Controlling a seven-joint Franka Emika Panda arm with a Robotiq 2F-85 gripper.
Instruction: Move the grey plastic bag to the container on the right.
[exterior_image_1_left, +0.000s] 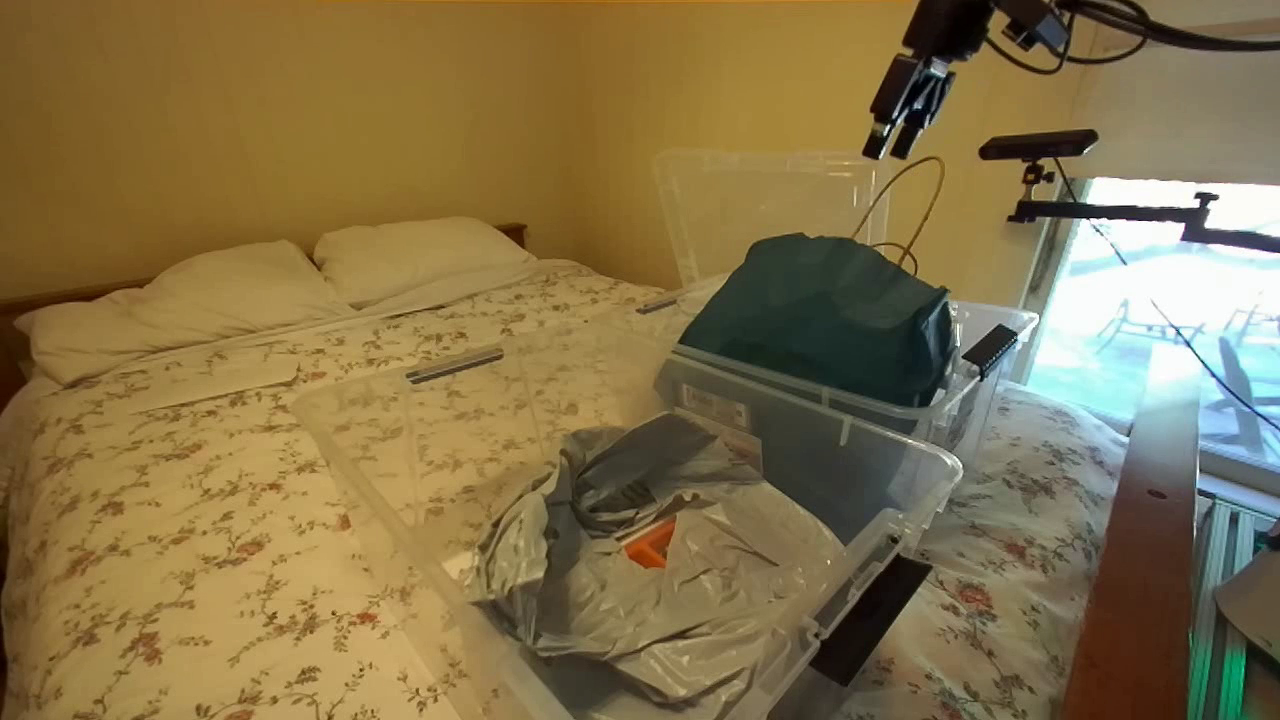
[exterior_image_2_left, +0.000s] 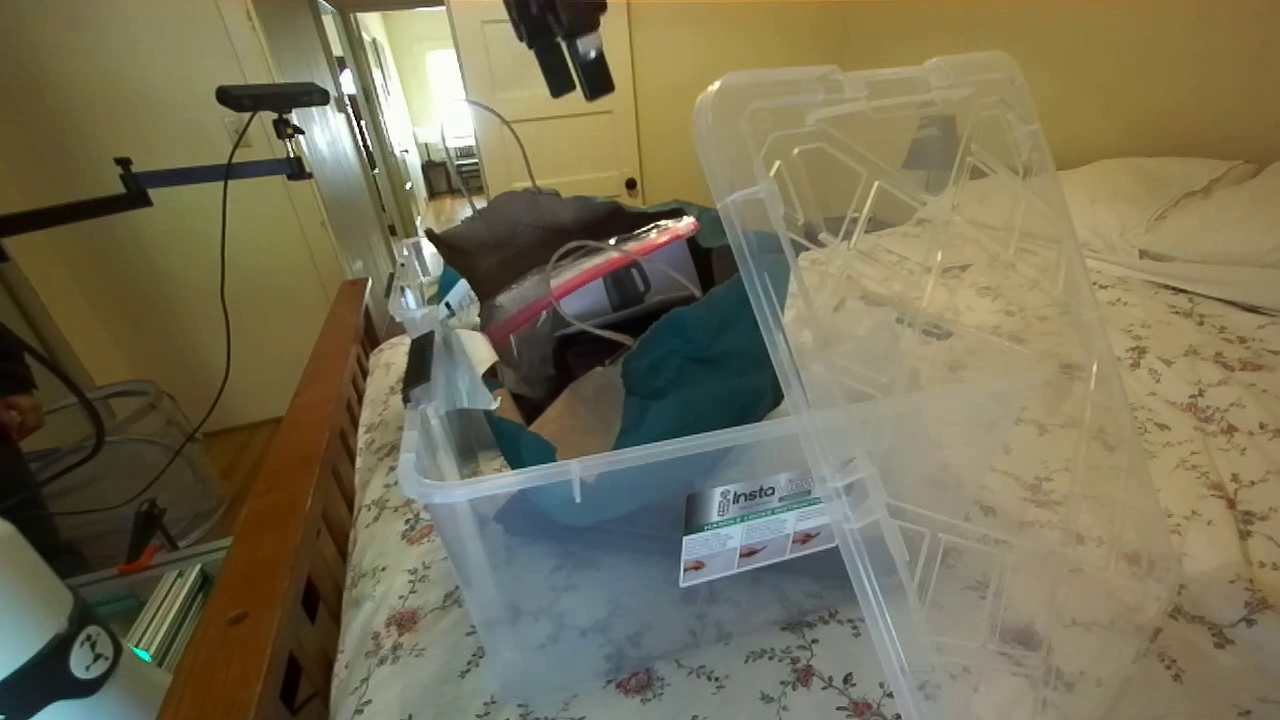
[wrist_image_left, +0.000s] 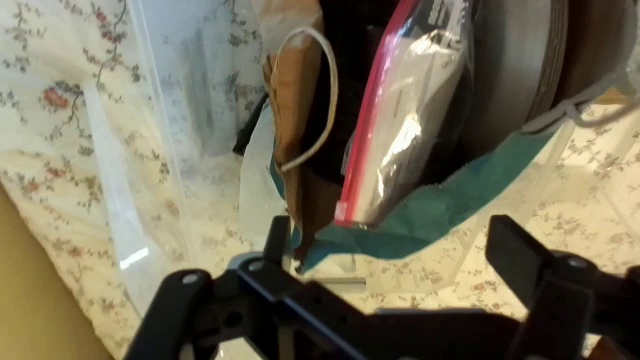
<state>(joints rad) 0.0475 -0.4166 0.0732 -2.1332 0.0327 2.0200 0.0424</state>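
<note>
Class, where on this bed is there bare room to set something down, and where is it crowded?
Bare bedspread borders the pillows and the container holding the grey plastic bag; a narrower strip runs between that container and the wooden rail. Crowded: that container, and the neighbouring container holding the bulging teal bag.

The bag (exterior_image_1_left: 690, 590), grey, glossy and crumpled, is seen lying lower than the pincer (exterior_image_1_left: 889, 149) and well apart from it; the clear container (exterior_image_2_left: 590, 590), upright and open-topped, is found nearer, beneath the pincer.
</note>
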